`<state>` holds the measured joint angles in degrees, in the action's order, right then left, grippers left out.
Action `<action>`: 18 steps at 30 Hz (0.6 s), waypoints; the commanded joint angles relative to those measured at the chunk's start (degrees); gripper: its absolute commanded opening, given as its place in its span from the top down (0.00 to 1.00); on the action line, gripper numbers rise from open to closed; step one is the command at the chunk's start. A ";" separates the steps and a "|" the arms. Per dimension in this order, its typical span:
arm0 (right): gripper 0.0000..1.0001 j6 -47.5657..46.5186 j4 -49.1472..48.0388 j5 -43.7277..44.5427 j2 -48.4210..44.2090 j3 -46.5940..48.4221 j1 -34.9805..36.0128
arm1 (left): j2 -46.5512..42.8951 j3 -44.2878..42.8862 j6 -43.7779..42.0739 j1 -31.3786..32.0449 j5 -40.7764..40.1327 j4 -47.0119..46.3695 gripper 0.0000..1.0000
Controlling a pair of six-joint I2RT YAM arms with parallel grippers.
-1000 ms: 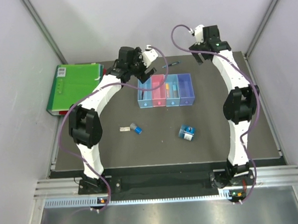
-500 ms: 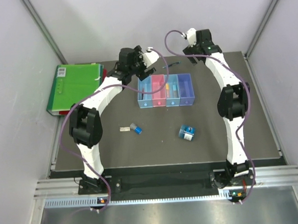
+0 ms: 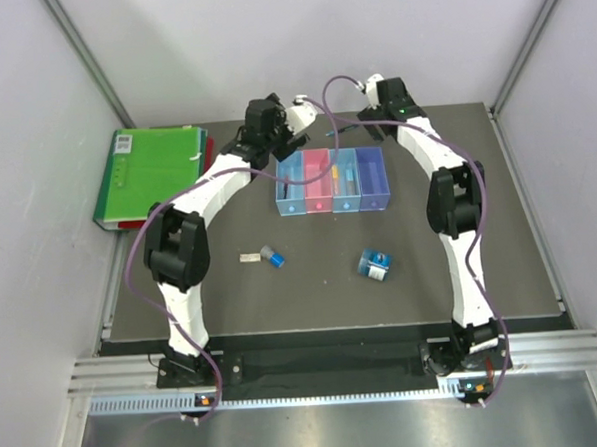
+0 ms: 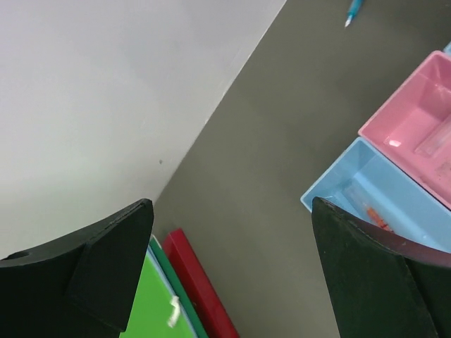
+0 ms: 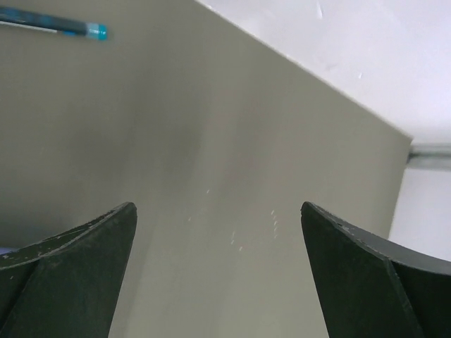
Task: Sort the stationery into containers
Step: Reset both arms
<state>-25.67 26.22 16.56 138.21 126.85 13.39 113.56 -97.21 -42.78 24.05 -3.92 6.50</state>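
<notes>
Both grippers stand wide apart and hold nothing. The left gripper (image 4: pixel 229 211) hangs over the back of the dark table (image 3: pixel 233 307), just off the far left corner of the row of bins (image 3: pixel 332 211). Its wrist view shows bare table between the fingers, and neither finger touches anything. The right gripper (image 5: pixel 218 211) hangs near the back wall, its fingers spread above bare table.

The teal pen (image 5: pixel 53 23) lies on the table behind the bins, between the two grippers and apart from both.

Four joined bins sit side by side. The left light blue bin (image 4: pixel 394 204) holds a thin red pen (image 4: pixel 370 215), and the pink bin (image 4: pixel 416 120) next to it holds a pale flat piece (image 4: pixel 431 145). An orange marker (image 3: pixel 342 181) lies in the third bin.

Nearer the arm bases, a small white block (image 3: pixel 249 257) and a blue cap (image 3: pixel 274 256) lie just beside each other. A blue and white roll (image 3: pixel 375 264) lies to their right. A green binder (image 3: pixel 146 176) lies at the left edge.
</notes>
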 commanded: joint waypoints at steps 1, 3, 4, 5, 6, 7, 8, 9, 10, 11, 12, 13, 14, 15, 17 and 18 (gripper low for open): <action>0.00 9.93 -1.79 -2.31 -13.65 -4.32 -0.90 | -2.11 -0.35 13.41 -3.22 -2.76 -1.50 0.01; 0.01 12.30 -1.78 -3.63 -18.65 -7.56 -1.52 | -4.03 -0.26 16.05 -3.92 -1.70 -0.18 0.01; 0.00 12.57 -1.70 -4.07 -20.33 -8.54 -1.61 | -4.74 0.43 16.76 -4.01 -1.61 -0.09 0.01; 0.00 13.01 -1.96 -4.51 -21.83 -9.50 -1.78 | -5.62 0.96 18.16 -4.19 -2.66 -0.26 0.01; 0.00 13.45 -2.22 -4.60 -24.80 -11.51 -2.05 | -7.28 1.49 18.78 -4.19 -3.45 -0.61 0.01; 0.00 13.63 -2.31 -4.60 -26.23 -12.49 -2.14 | -8.34 3.06 19.23 -4.28 -3.98 -0.96 0.01; 0.00 13.11 -2.40 -4.52 -27.46 -13.28 -2.14 | -9.40 4.03 19.75 -4.63 -4.60 -1.40 0.01; 0.00 12.75 -2.57 -4.43 -29.73 -14.77 -2.22 | -11.67 6.48 20.02 -4.80 -5.73 -2.97 0.01; 0.00 12.32 -2.66 -4.34 -30.80 -15.48 -2.23 | -12.82 7.90 20.11 -4.72 -6.35 -3.86 0.01; 0.00 11.53 -2.75 -3.99 -31.68 -16.19 -2.23 | -13.97 9.39 19.94 -4.72 -6.79 -4.65 0.01; 0.00 11.35 -2.75 -3.64 -33.17 -17.06 -2.23 | -16.24 12.19 19.76 -4.72 -7.50 -5.96 0.01; 0.00 11.17 -2.66 -3.29 -33.79 -17.51 -2.31 | -17.31 13.52 19.41 -4.72 -7.76 -5.97 0.01; 0.00 10.82 -2.58 -2.68 -34.41 -17.95 -2.31 | -18.36 14.84 19.32 -4.89 -8.11 -7.89 0.01; 0.00 10.64 -2.31 -2.58 -35.54 -18.65 -2.49 | -20.20 17.03 19.41 -4.81 -8.55 -8.43 0.01; 0.01 10.29 -1.61 -1.71 -36.60 -19.44 -2.58 | -22.58 18.80 19.67 -4.81 -9.00 -9.14 0.01; 0.00 10.20 -1.70 -1.36 -37.05 -19.62 -2.66 | -23.20 20.03 19.76 -4.81 -9.08 -9.40 0.01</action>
<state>-15.00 24.29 13.37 102.76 109.43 11.07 95.94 -80.73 -24.73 19.22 -10.70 3.14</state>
